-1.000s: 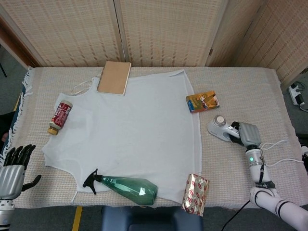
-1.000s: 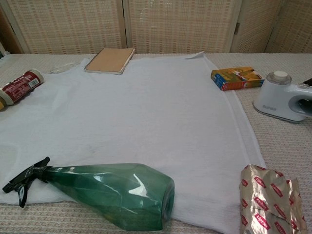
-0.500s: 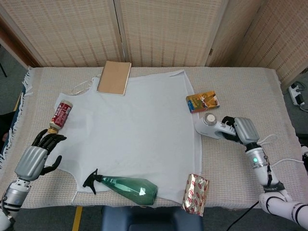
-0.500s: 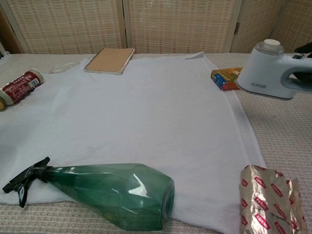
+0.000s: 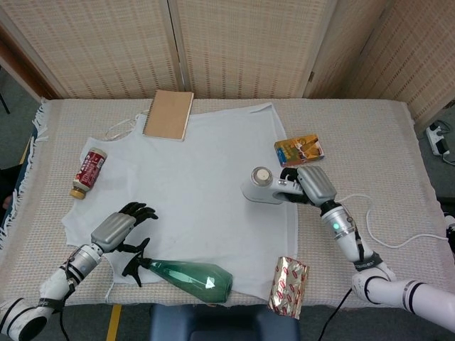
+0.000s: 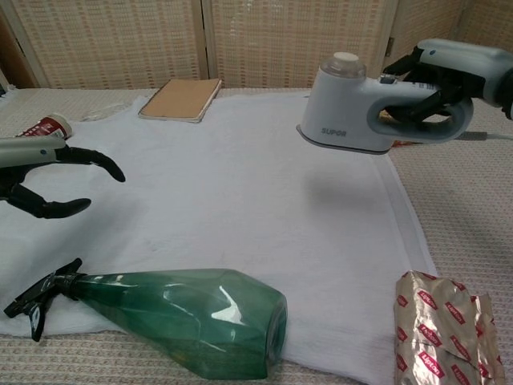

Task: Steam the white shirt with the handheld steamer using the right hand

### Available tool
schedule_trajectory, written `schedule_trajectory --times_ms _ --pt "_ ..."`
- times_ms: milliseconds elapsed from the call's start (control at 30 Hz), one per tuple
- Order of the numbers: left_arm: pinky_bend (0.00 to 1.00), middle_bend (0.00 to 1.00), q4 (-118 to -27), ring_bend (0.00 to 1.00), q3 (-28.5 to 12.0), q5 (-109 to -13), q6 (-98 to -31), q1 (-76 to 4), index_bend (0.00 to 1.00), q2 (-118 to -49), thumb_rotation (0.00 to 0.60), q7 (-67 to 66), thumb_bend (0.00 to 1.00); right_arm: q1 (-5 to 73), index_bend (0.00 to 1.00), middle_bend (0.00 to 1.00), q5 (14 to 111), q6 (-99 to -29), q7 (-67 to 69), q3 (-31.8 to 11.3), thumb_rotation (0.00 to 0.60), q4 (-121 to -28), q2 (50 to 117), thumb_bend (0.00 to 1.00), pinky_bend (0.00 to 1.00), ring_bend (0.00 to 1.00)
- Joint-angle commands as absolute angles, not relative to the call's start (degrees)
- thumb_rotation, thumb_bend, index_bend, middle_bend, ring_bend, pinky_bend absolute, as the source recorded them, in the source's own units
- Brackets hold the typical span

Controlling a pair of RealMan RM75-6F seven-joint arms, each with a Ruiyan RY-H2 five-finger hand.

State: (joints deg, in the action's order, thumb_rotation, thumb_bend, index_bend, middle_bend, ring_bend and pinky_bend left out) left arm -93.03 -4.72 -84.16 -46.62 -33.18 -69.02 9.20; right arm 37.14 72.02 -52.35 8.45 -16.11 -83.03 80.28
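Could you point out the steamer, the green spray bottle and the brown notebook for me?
steamer (image 6: 346, 120): chest view, on its white body above the flat base.
green spray bottle (image 5: 190, 275): head view, on its green belly.
brown notebook (image 5: 169, 114): head view, middle of its cover.

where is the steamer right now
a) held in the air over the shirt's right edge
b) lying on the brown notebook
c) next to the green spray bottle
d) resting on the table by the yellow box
a, the right hand grips the steamer by its handle, and the chest view shows it raised with its shadow on the shirt below.
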Motion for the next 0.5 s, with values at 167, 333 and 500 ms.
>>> schedule_trajectory --times_ms 167,333,500 --pt "0.00 0.15 -88.7 0.04 -4.2 -74.8 -41.6 -36.2 0.21 -74.1 0.388 2.8 0.48 40.4 0.80 0.79 71.2 -51.9 6.6 -15.2 0.600 -76.8 89.0 0.98 0.98 0.83" --pt "0.00 0.15 -87.8 0.04 -3.9 -70.6 -41.2 -36.6 0.21 -75.7 0.387 -0.2 0.48 42.1 0.80 0.79 72.3 -52.3 5.8 -14.4 0.600 -71.5 94.6 0.97 0.98 0.83" --pt "0.00 0.13 -87.5 0.02 -3.2 -69.3 -42.1 -36.6 0.17 -76.5 0.385 -2.6 0.48 44.3 0.80 0.79 72.9 -51.3 5.7 -14.2 0.600 -66.8 98.8 0.97 0.98 0.83"
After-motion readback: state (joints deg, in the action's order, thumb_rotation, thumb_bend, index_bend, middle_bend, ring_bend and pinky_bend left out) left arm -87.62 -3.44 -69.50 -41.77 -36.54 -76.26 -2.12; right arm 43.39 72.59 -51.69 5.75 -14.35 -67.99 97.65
